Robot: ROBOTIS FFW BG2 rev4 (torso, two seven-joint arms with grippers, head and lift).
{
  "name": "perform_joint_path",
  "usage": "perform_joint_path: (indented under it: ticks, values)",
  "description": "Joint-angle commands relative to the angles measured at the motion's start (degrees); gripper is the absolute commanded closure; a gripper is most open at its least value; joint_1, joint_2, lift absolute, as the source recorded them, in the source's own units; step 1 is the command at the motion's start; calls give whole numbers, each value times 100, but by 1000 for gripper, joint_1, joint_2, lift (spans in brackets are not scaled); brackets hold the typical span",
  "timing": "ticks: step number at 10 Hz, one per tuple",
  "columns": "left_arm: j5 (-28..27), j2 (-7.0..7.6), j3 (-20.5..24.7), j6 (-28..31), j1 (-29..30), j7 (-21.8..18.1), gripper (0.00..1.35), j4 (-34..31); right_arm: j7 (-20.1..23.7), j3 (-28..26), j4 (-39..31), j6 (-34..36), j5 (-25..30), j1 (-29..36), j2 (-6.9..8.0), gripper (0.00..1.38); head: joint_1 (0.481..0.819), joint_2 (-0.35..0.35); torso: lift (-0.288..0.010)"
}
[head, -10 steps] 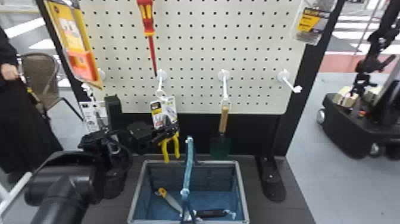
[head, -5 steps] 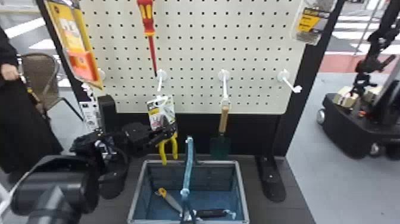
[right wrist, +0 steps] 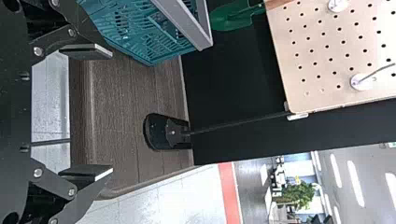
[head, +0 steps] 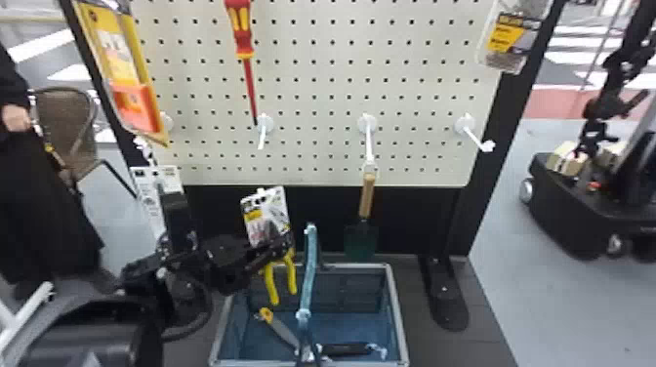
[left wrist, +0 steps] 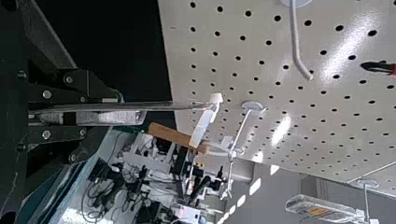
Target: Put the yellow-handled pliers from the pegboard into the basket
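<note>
Recording: right gripper [right wrist: 111,112] at right, fingers apart, grasping nothing. Near, in the basket [head: 399,317]: a yellow-ended tool [head: 280,332] and a black-handled tool [head: 346,349]. Beyond them, I have the yellow-handled pliers [head: 271,285] by their card [head: 266,214], clenched in my left gripper [head: 288,242], handles down by the far left rim. Farther, the pegboard [head: 312,97]: card hangs apart from the hook [head: 262,134]. Unhooking judged done; left: centre over basket, lower, release.
</note>
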Motion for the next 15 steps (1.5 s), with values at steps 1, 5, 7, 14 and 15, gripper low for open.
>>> perform_joint_path:
  ticks: [1, 5, 7, 14, 15]
  values:
    - [24, -50, 0, 9, 191, -1, 1208, -29, 0, 0, -6, 0, -16, 1, 14, 404, 549, 0, -100]
    - [24, -50, -61, 61, 425, -1, 1208, -14, 0, 0, 8, 0, -8, -12, 14, 404, 549, 0, -100]
    - [-37, -24, -132, 96, 450, -18, 1208, 70, 0, 0, 22, 0, -16, -24, 14, 404, 549, 0, -100]
    - [24, 29, -334, 176, 167, -159, 860, 745, 0, 44, 92, 0, -25, -61, 14, 404, 549, 0, -100]
    - [7, 20, -299, 158, 154, -159, 361, 745, 0, 44, 92, 0, -16, -61, 14, 404, 549, 0, -100]
